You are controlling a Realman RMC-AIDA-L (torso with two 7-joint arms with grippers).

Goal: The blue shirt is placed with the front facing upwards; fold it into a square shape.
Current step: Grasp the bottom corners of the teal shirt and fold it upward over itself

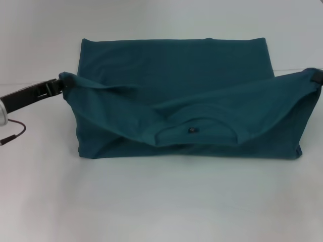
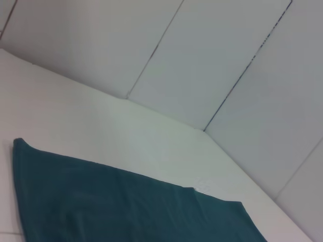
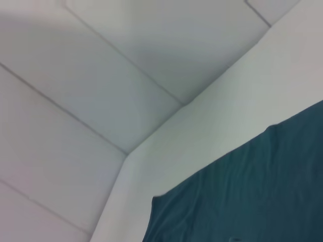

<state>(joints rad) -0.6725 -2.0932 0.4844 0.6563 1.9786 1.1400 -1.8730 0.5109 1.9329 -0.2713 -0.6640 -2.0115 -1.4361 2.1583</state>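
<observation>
The blue shirt (image 1: 174, 75) lies in the middle of the white desk (image 1: 161, 201), spread wide from side to side. Its far part lies flat on the desk, with a straight edge at the back. Its near part is lifted up off the desk and hangs like a soft hammock between the two arms. The round neck of the shirt sits low in the middle of the lifted part, and a small dark label (image 1: 192, 130) shows inside it. The neck sags down lower than the two lifted corners. The left end effector (image 1: 56, 85) is at the left side of the shirt, up off the desk. It is closed tight on the left corner of the cloth and holds that corner up. The dark arm behind it reaches in from the left edge of the head view, and a thin cable hangs under it. The right end effector (image 1: 317, 76) is at the far right edge of the head view. Only a small dark bit of it shows, and it pinches the right corner of the shirt and holds it up too. The left wrist view shows a flat part of the shirt (image 2: 126, 206) on the desk, with pale wall panels (image 2: 202, 60) behind. The right wrist view shows another part of the shirt (image 3: 242, 196) on the desk, and pale wall panels (image 3: 91, 101) there too.
</observation>
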